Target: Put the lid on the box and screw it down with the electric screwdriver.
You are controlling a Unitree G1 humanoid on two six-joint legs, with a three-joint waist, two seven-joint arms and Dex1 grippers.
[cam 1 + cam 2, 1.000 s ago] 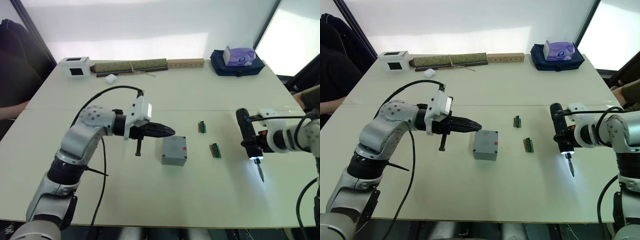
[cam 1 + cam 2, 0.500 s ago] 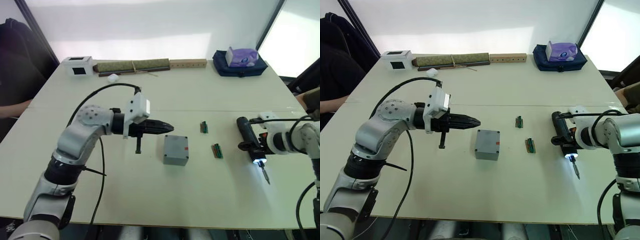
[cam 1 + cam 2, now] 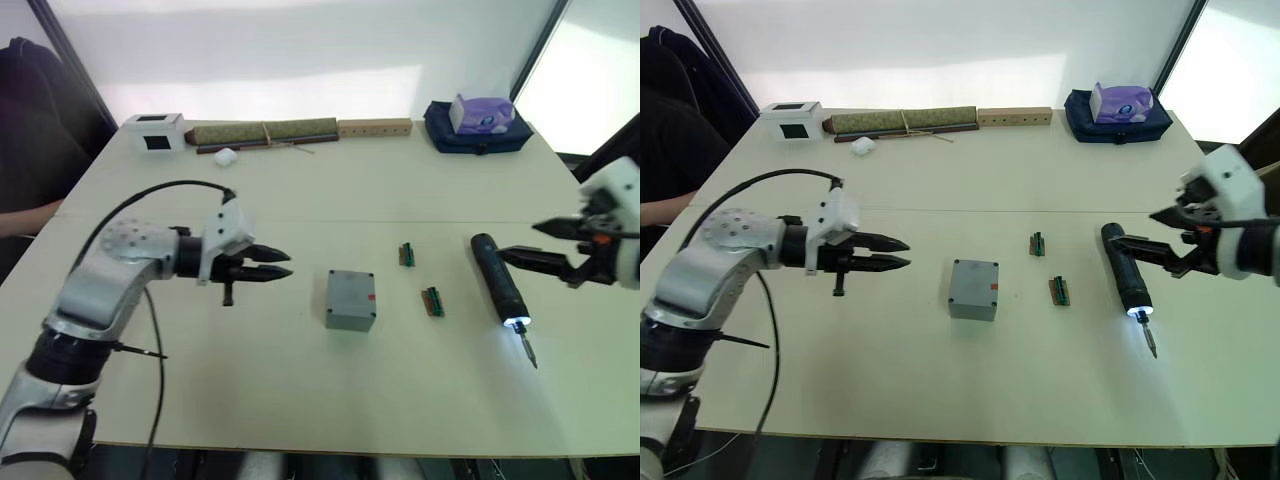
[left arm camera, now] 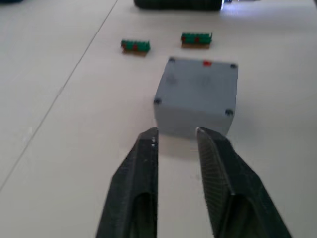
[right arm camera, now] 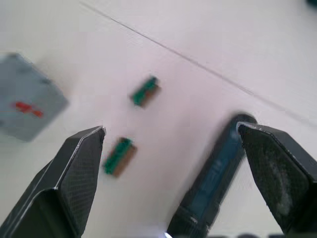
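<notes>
The grey box [image 3: 350, 299] sits mid-table with a red mark on its right side. The lid [image 4: 198, 82] lies flat on top of it, with dark spots at its corners. My left gripper [image 3: 275, 268] hovers to the left of the box, clear of it, pointing at it with its fingers [image 4: 146, 163] a little apart and nothing between them. The electric screwdriver [image 3: 498, 285] lies on the table to the right of the box, its tip light on. My right gripper [image 3: 545, 243] is wide open, raised just right of the screwdriver and off it.
Two small green connectors [image 3: 407, 254] [image 3: 433, 300] lie between box and screwdriver. Along the far edge are a white box with a black window [image 3: 152, 130], a rolled mat [image 3: 260, 131], a wooden block [image 3: 372, 126] and a purple tissue box [image 3: 480, 112]. A person's arm [image 3: 28, 218] rests at the left edge.
My right gripper let go of the screwdriver, which now lies on the table, and drew back to the right. My left gripper opened and pulled back left from the box.
</notes>
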